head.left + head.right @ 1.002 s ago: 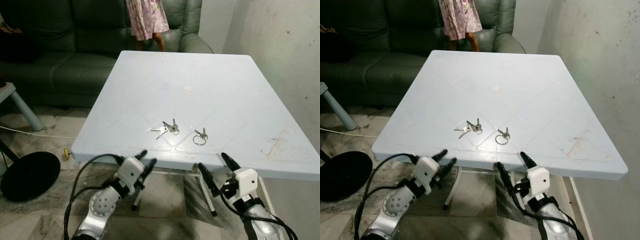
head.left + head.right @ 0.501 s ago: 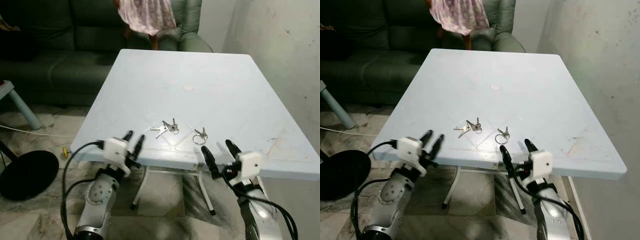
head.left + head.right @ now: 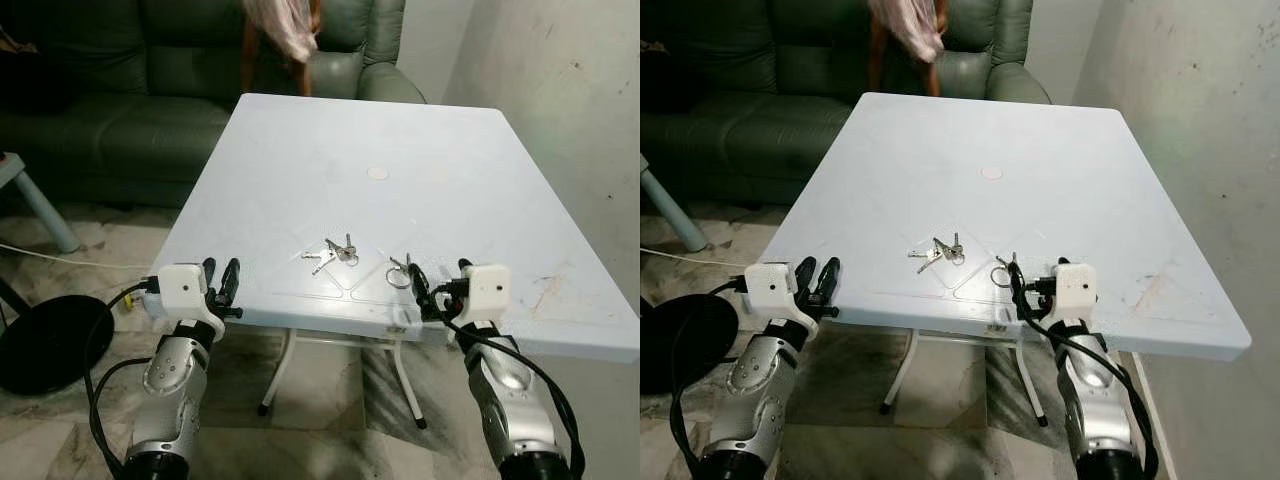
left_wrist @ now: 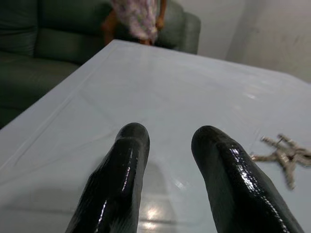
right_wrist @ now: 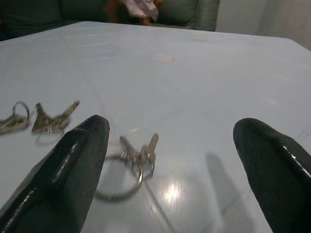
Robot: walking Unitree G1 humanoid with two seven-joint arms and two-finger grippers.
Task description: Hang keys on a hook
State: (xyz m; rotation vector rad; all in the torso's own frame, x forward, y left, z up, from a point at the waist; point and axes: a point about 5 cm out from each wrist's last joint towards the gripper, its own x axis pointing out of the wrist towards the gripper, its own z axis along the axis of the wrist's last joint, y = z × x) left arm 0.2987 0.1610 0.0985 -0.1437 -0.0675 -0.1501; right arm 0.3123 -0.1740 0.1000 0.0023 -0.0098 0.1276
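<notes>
The counter (image 3: 420,150) was a pale blue-white square top, with a dark green sofa (image 3: 110,90) beyond its far edge and a plastered wall (image 3: 570,110) at 3 o'clock. A person in a pink patterned garment (image 3: 285,25) stood at 12 o'clock, between sofa and counter.

Two sets of keys lay on the counter near its front edge. The left key bunch (image 3: 335,254) rested close to the centre line, with keys fanned toward 9 o'clock. The ringed key set (image 3: 400,272) lay just beside it at 3 o'clock, apart from it, its ring toward the front edge. A small round mark (image 3: 377,174) sat on the counter at 12 o'clock from both sets.

The right tool (image 3: 438,282) was raised to the front edge of the counter, at 3 o'clock from the ringed key set and near it without touching. Its fingers (image 5: 73,160) were spread wide; in the right wrist view the ringed key set (image 5: 133,162) lay on the counter between them and ahead of them.

The left tool (image 3: 220,280) was at the front left corner of the counter, at 9 o'clock from the left key bunch and well apart from it. Its fingers (image 4: 116,179) stood at a narrow gap, holding nothing, tips above the counter surface. The left key bunch (image 4: 284,155) appeared off to one side in the left wrist view.

A dark round base (image 3: 50,345) stood on the tiled floor (image 3: 320,400) at 8 o'clock.
</notes>
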